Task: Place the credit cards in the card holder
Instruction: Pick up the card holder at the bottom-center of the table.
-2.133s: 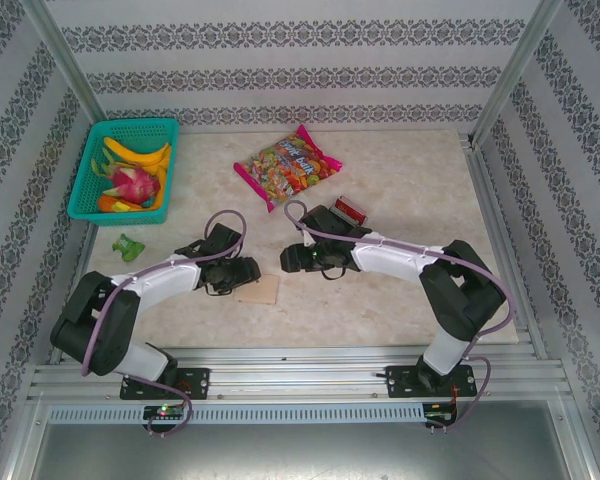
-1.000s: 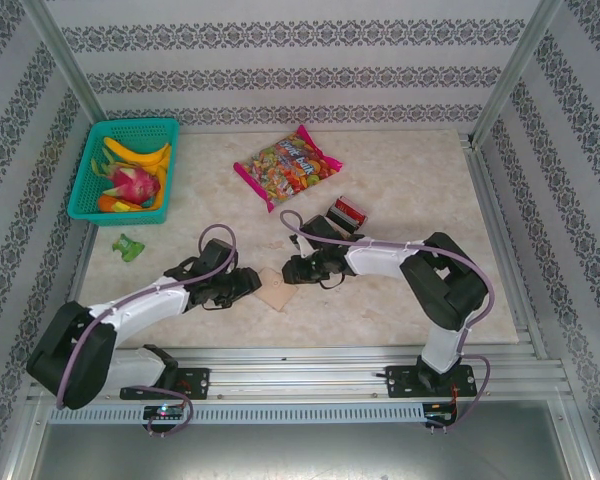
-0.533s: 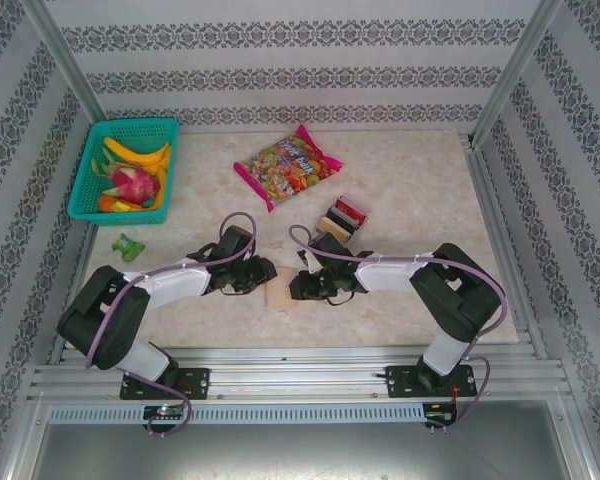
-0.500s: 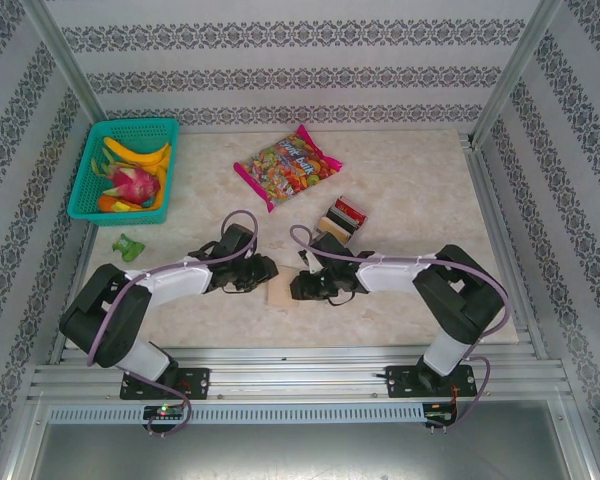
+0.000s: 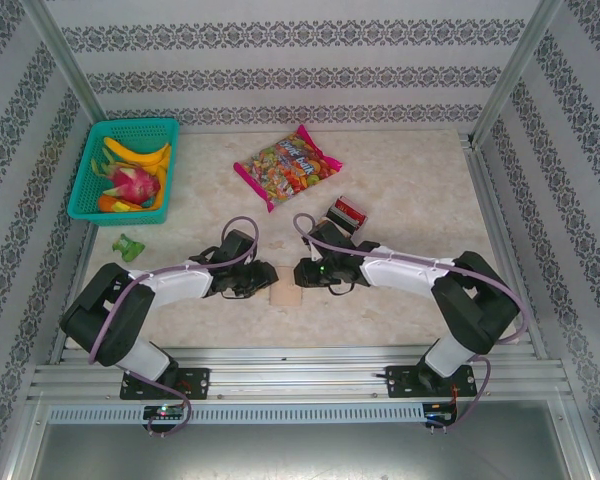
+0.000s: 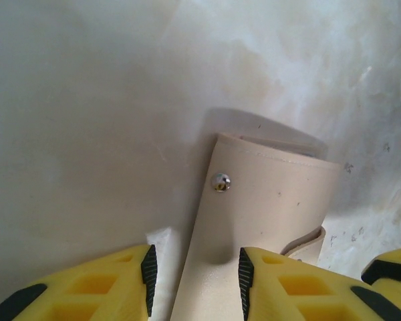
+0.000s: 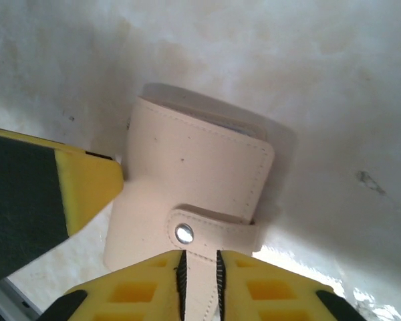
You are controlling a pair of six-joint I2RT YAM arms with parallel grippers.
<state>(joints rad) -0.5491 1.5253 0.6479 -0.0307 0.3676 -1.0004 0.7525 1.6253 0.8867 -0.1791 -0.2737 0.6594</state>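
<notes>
The left gripper (image 5: pixel 264 279) reaches in from 9 o'clock, jaws released and astride the tan card holder (image 5: pixel 286 294). One pad (image 6: pixel 244 271) touches the leather and the other stands clear. The card holder lies folded on the marble table (image 5: pixel 410 180), toward its 6 o'clock edge. From 3 o'clock, the right gripper (image 7: pixel 199 275) pinches its snap strap (image 7: pixel 214 234). The credit cards (image 5: pixel 347 211) sit at that gripper's 1 o'clock.

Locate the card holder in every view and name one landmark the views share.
Top external: card holder just below centre.
Left wrist: card holder lower centre-right.
Right wrist: card holder at centre.
Shared landmark: the marbled tabletop beneath it; both wrist views show a metal snap.
</notes>
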